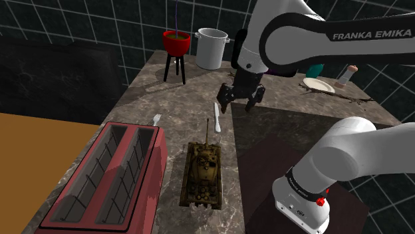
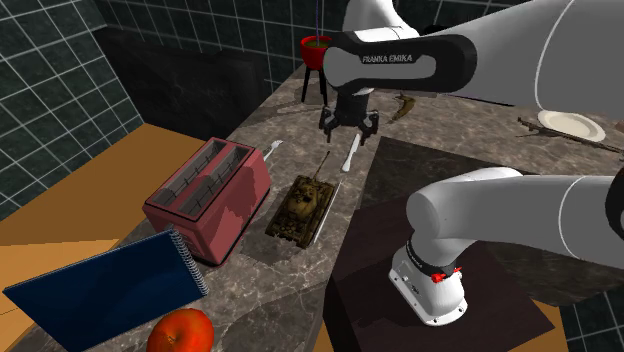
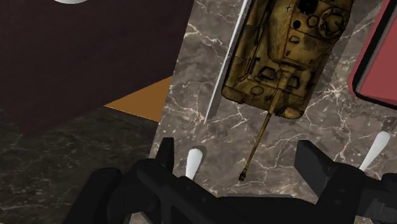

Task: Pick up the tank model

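Observation:
The tank model is an olive-and-tan toy lying on the marble counter, beside a red toaster. Its thin barrel points toward the far end of the counter. My black gripper hangs open above the counter, beyond the barrel's tip and well off the hull. In the second exterior view the gripper sits above and behind the tank. In the wrist view the tank lies ahead of the gripper; the barrel tip reaches into the gap between the spread fingers, untouched.
A white knife lies under the gripper and a fork lies near the toaster. A red pot on a stool, a grey pot and a plate stand at the far end. A blue notebook and red fruit lie nearer.

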You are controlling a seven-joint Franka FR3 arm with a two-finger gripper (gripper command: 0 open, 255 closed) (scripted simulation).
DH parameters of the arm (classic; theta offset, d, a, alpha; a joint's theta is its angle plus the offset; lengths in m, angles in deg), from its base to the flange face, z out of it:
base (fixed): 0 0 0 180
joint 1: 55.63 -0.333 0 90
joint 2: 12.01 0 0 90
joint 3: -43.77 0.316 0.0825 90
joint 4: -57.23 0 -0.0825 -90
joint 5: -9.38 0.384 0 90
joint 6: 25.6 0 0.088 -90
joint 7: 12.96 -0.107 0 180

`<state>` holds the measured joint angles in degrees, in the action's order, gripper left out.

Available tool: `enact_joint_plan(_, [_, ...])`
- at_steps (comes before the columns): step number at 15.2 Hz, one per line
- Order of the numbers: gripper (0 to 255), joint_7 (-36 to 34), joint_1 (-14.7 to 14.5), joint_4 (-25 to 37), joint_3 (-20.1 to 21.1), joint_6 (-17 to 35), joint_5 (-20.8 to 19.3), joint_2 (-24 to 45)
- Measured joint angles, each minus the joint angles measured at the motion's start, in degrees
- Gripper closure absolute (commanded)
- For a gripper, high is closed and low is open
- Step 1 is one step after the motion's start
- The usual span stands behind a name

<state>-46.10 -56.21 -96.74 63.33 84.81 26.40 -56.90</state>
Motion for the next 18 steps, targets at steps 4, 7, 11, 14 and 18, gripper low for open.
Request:
enact_joint_plan(4, [0,-9.1,0.0,-1.2,6.6,7.0,4.3,5.3])
enact_joint_plan(7, [0,-15.6,0.7,-1.5,11.5,13.0,6.8,10.6])
enact_joint_plan(11, [0,-22.5,2.2,-1.1,16.7,19.5,8.3,16.9])
enact_joint_plan(14, [0,-23.5,2.7,-1.6,18.2,22.9,8.4,19.8])
enact_joint_plan(18, [0,-23.6,3.3,-2.9,19.6,27.1,8.4,22.8])
